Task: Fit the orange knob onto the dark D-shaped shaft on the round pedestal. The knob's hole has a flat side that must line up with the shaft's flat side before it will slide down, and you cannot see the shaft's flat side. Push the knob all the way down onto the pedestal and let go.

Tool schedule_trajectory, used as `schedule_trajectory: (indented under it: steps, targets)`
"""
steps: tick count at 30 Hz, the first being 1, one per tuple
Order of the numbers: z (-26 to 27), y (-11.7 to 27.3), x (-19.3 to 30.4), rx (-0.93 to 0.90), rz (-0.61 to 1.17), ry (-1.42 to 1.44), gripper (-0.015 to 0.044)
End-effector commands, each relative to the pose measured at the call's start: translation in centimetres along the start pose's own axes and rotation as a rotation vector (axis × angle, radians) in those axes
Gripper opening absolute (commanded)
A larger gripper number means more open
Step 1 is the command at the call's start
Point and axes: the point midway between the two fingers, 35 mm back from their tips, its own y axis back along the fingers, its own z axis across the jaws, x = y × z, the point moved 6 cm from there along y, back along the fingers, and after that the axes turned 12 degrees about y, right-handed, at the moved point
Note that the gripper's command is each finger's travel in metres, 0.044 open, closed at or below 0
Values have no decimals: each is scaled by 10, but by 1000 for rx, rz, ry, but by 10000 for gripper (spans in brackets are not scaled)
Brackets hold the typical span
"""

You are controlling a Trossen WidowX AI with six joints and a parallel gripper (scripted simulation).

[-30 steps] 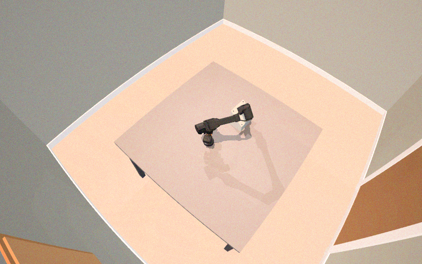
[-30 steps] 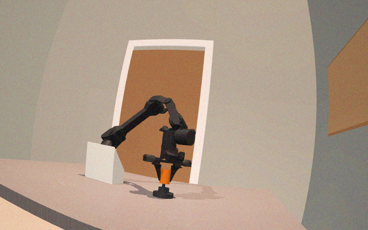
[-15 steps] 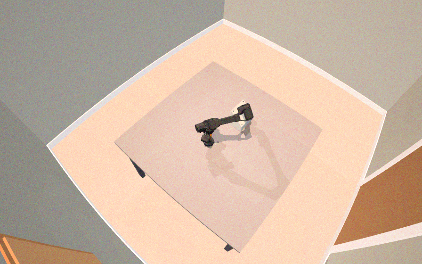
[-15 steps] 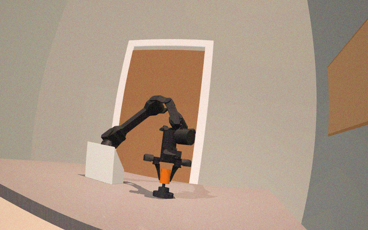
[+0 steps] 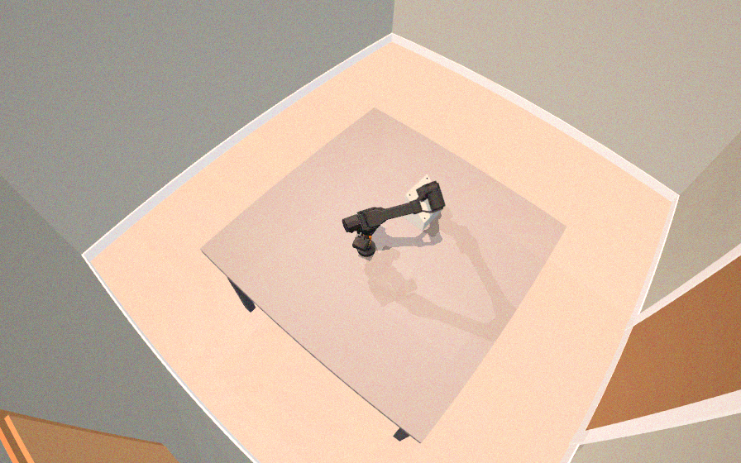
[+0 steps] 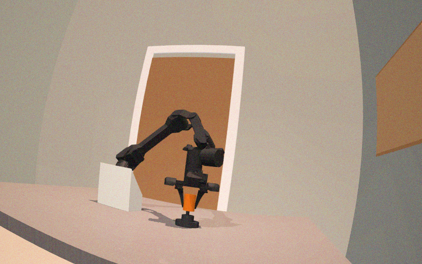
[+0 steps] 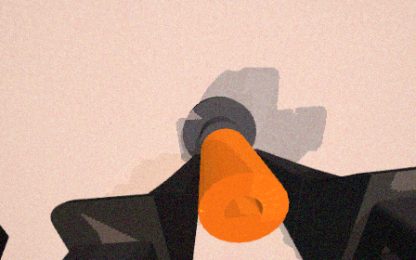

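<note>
The orange knob [image 6: 189,202] [image 7: 238,186] [image 5: 370,236] is a short upright cylinder held between my gripper's fingers [image 6: 190,202] [image 7: 240,195]. The gripper is shut on it and points straight down. The knob's top end, with a D-shaped recess, faces the wrist camera. Its lower end sits right at the top of the dark shaft [image 6: 187,215] [image 7: 214,124], directly above the round dark pedestal [image 6: 187,223] [image 7: 196,122] [image 5: 368,249]. The shaft's flat side is hidden. In the exterior view a short stretch of shaft shows between knob and pedestal.
The arm's white base block [image 6: 118,191] [image 5: 423,217] stands on the table [image 5: 316,298] [image 6: 75,223] behind and left of the pedestal. A door frame [image 6: 235,131] stands in the wall behind. The table's edges lie far from the pedestal.
</note>
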Motion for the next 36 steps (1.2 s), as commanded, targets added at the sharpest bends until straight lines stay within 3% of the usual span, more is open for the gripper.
schedule_trajectory:
  steps: [1, 10, 17, 36]
  targets:
    - [0, -1, 0, -1, 0, -6, 0]
    - [0, 4, 0, 0, 0, -14, 0]
    - [1, 2, 0, 0, 0, -212, 0]
    - [0, -1, 0, 0, 0, -215, 0]
